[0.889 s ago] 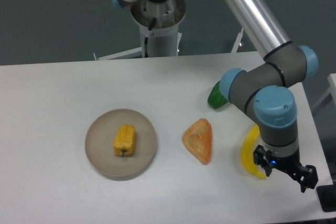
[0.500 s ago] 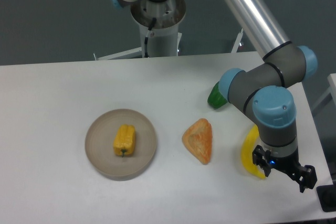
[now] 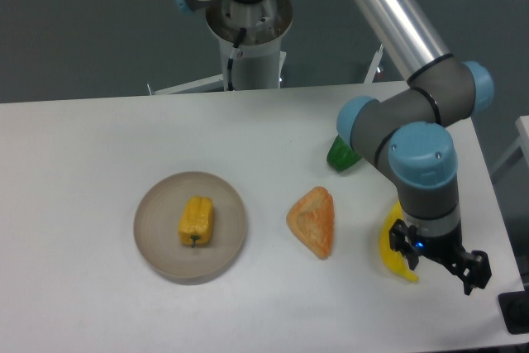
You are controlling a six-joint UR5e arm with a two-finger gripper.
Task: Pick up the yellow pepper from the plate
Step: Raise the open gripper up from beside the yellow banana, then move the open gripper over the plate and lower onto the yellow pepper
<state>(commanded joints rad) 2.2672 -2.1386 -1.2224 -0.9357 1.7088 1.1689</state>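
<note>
The yellow pepper (image 3: 196, 221) lies in the middle of the round grey-beige plate (image 3: 157, 204) on the left half of the white table, green stem toward the front. My gripper (image 3: 438, 260) hangs far to the right, over the table's right front area beside a banana, well away from the plate. Its fingers point down and away from the camera, and the gap between them is wide open. Nothing is seen held in it.
An orange triangular pastry (image 3: 314, 221) lies between plate and gripper. A yellow banana (image 3: 392, 247) lies right beside the gripper. A dark green pepper (image 3: 340, 155) sits behind the arm's elbow. The robot base (image 3: 248, 31) stands behind the table; the table's right edge is near the gripper.
The arm's wrist and gripper have shifted slightly left and a little up. The pepper, plate and other items have not moved.
</note>
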